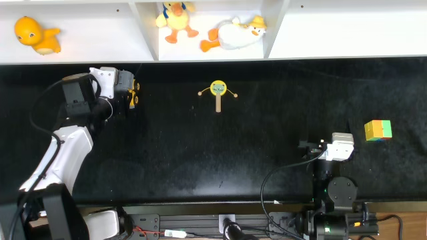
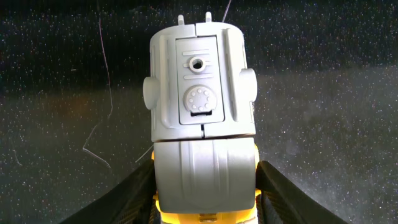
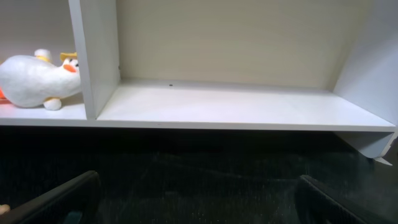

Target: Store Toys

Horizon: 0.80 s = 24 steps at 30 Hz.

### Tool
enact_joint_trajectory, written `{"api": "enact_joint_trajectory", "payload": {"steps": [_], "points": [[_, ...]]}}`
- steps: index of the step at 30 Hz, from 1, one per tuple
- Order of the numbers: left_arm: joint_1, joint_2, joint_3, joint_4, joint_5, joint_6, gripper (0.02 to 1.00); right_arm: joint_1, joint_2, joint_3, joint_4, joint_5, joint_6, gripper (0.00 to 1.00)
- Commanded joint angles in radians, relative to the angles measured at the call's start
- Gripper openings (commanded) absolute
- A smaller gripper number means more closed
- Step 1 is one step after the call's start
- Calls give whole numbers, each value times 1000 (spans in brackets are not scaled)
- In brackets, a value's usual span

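My left gripper (image 1: 125, 93) (image 2: 205, 190) is shut on a grey and yellow toy vehicle (image 1: 133, 92) (image 2: 202, 118) at the table's far left, just in front of the white shelf (image 1: 150, 30). The toy's grey underside faces the wrist camera, with a black finger (image 2: 134, 196) on each side. My right gripper (image 1: 308, 147) (image 3: 199, 208) stands open at the near right with nothing between its fingers, facing the shelf's right compartment (image 3: 230, 106). On the mat lie a yellow stick rattle (image 1: 218, 91) and a coloured cube (image 1: 377, 130).
The left compartment holds a yellow duck (image 1: 37, 35). In the middle one sit a yellow plush duck (image 1: 177, 19) and a white plush duck (image 1: 233, 33) (image 3: 37, 81). A black mat (image 1: 213, 153) covers the table between the arms.
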Motion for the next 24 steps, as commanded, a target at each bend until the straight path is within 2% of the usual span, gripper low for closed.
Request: {"api": "enact_joint_trajectory", "payload": {"steps": [1, 12, 24], "points": [[-3, -46, -2, -32, -5, 8, 461, -2, -1, -14, 6, -7, 4, 996], [-3, -295, -2, -215, -19, 11, 441, -2, -1, -14, 6, -6, 4, 996], [-3, -323, 87, -193, -11, -16, 441, -2, -1, -14, 6, -6, 4, 996]]}}
